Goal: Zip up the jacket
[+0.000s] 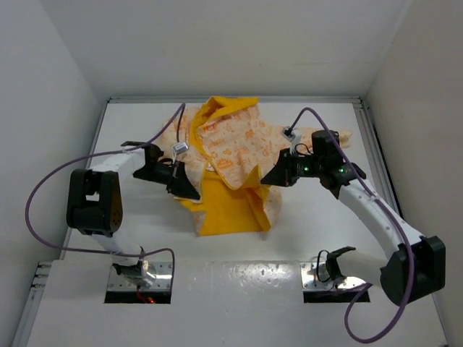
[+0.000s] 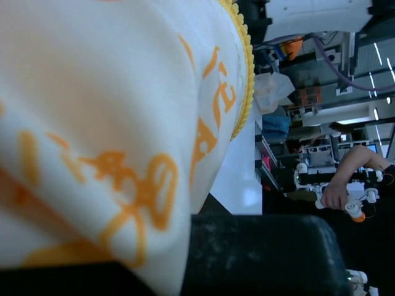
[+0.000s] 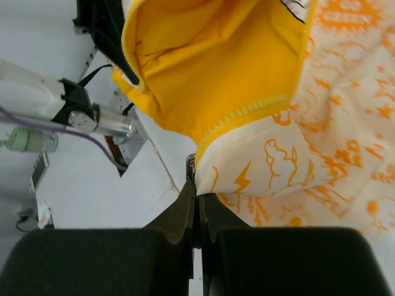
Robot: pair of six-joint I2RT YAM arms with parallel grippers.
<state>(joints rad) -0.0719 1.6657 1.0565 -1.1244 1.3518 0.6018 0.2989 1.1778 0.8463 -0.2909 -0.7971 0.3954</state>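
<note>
Nearest, pinches the jacket [image 1: 231,155] along its lower front from both sides, with the right tool [image 3: 196,197] closed tight on the hem corner beside the yellow lining and the left tool [image 1: 189,189] closed too, printed cloth draped over a finger, apparently gripping the opposite front edge. Farther back, lies open mid-tabletop [image 1: 325,231], printed side mostly upward, hood toward the far edge. Looks like the lining-up step; next calls for drawing both bottom zipper ends together and seating one in the other before any pull.
</note>
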